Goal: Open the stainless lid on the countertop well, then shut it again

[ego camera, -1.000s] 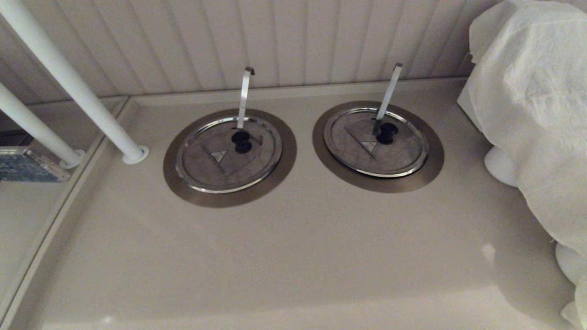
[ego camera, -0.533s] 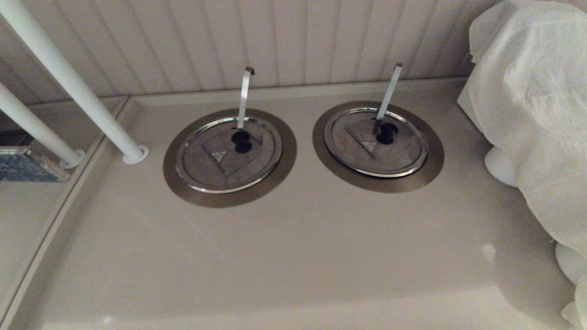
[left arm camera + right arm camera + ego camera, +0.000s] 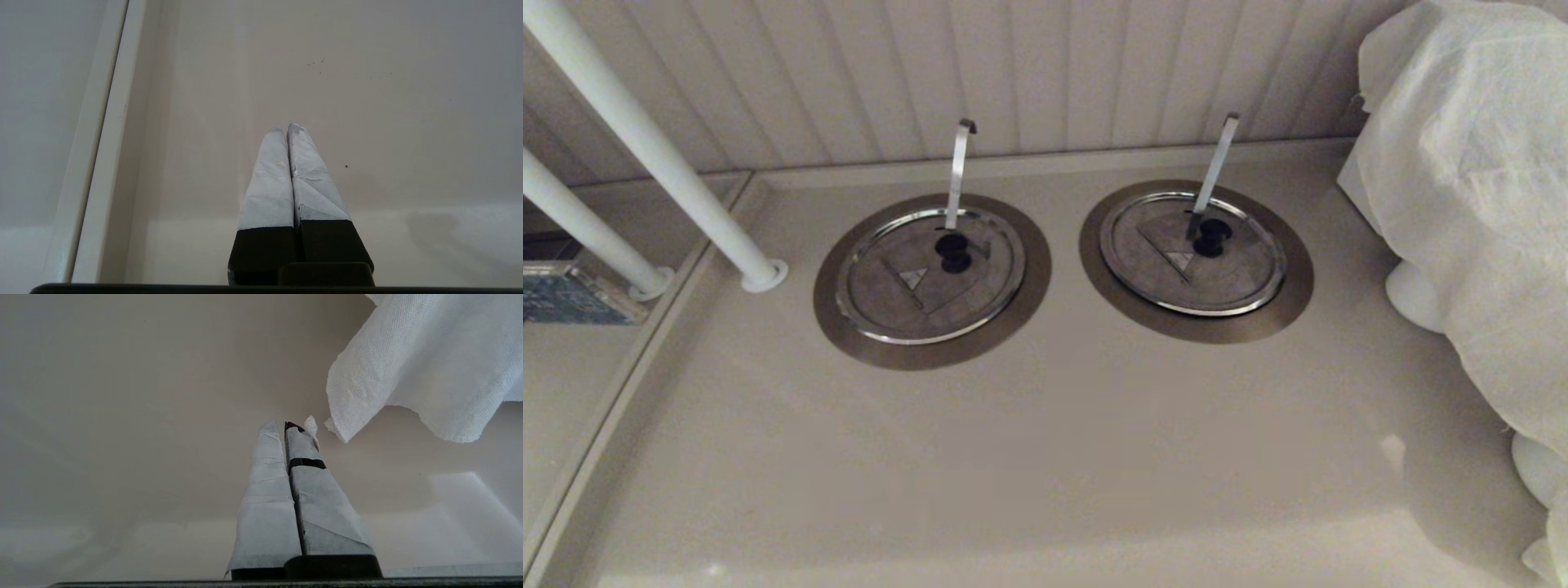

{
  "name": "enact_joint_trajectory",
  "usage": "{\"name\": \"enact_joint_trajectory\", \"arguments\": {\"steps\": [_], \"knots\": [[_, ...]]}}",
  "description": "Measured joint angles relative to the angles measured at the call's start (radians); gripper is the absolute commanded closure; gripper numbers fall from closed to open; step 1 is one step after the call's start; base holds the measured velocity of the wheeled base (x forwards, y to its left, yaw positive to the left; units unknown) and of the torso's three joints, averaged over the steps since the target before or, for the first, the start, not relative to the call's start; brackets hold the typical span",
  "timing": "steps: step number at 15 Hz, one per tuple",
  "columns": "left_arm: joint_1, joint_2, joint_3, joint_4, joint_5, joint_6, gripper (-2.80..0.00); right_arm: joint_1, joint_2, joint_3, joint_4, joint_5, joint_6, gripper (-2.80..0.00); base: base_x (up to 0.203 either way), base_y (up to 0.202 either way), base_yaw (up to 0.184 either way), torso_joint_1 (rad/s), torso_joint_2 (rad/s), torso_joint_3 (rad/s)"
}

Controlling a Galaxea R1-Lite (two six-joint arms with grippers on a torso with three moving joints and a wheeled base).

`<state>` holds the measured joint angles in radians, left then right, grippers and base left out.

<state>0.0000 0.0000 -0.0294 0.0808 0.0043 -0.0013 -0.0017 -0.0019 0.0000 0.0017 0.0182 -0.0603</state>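
Note:
Two alike stainless lids lie shut on the beige counter in the head view, each with a black knob, a triangle mark and a flat steel utensil handle standing up through it. The left lid (image 3: 929, 278) sits in a well with a wide steel ring (image 3: 849, 327); the right lid (image 3: 1192, 257) sits in another ringed well (image 3: 1290, 302). I cannot tell which lid the task means. Neither arm shows in the head view. My left gripper (image 3: 284, 127) is shut and empty over bare counter. My right gripper (image 3: 282, 425) is also shut and empty, near a hanging cloth edge.
A bulky thing draped in white cloth (image 3: 1470, 204) crowds the counter's right side, and its cloth (image 3: 421, 363) hangs close to my right gripper. Two slanted white poles (image 3: 645, 147) stand at the left. A panelled wall closes the back; a raised strip (image 3: 102, 143) edges the counter's left.

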Motion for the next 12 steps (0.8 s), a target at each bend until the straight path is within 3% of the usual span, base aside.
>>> {"name": "enact_joint_trajectory", "arguments": {"steps": [12], "knots": [[0.000, 0.000, 0.000, 0.000, -0.001, 0.000, 0.00, 0.000, 0.000, 0.000, 0.000, -0.002, 0.007, 0.00, 0.000, 0.000, 0.000, 0.000, 0.00, 0.000]]}}
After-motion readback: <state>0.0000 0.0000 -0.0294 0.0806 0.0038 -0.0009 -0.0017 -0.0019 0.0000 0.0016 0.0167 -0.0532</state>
